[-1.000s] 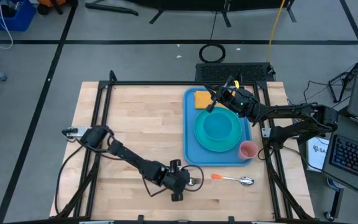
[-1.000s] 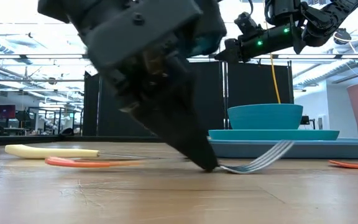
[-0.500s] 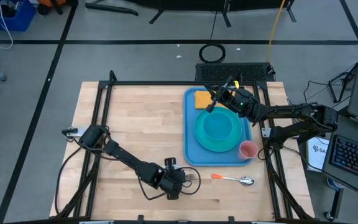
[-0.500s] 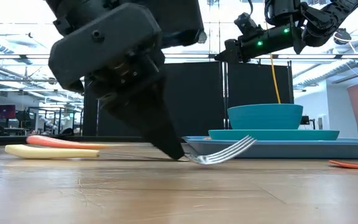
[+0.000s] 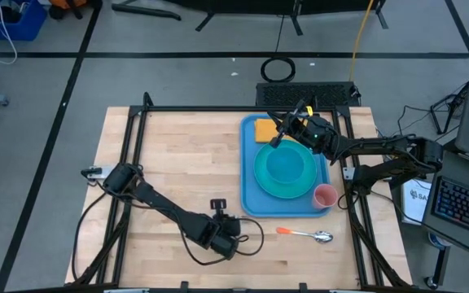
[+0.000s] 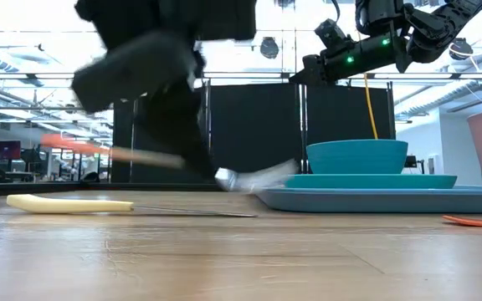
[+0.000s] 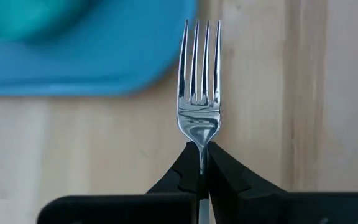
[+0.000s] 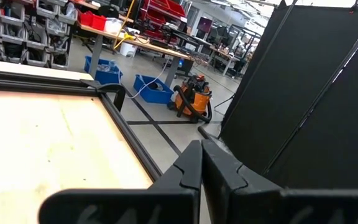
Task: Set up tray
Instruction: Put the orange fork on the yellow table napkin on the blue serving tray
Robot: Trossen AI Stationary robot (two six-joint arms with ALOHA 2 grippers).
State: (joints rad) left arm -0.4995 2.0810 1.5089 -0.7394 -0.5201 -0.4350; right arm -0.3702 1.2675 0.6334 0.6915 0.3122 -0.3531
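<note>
My left gripper (image 7: 201, 157) is shut on a metal fork (image 7: 199, 81) with an orange handle (image 6: 74, 144), near the table's front and just short of the blue tray (image 5: 251, 191). The tray carries a turquoise plate (image 5: 285, 168) with a bowl (image 6: 356, 156) on it, a yellow-orange napkin (image 5: 265, 129) and a pink cup (image 5: 325, 195). My right gripper (image 5: 279, 134) is shut on nothing and hovers above the tray's far left part, its fingers (image 8: 191, 163) aimed level at the room. My left gripper pinches the fork's thin neck (image 7: 201, 149) between its two fingers, just behind the tine head. The fingers slant down from the near left. The tines (image 7: 199, 50) stick out beyond the fingertips toward the tray. The fork hangs clear of the table, its tine end lower.
A spoon (image 5: 304, 234) with an orange handle lies on the wood in front of the tray's near right corner. A yellow-handled knife (image 6: 69, 203) rests flat on the table. Bare wood spreads over the table's left half (image 5: 177, 163).
My left gripper has risen and tipped while staying shut on the fork, drifting a little toward the table's left edge. The fork, whose tines rested on the wood a second ago, is lifted clear, and its orange handle has swung up off the table.
</note>
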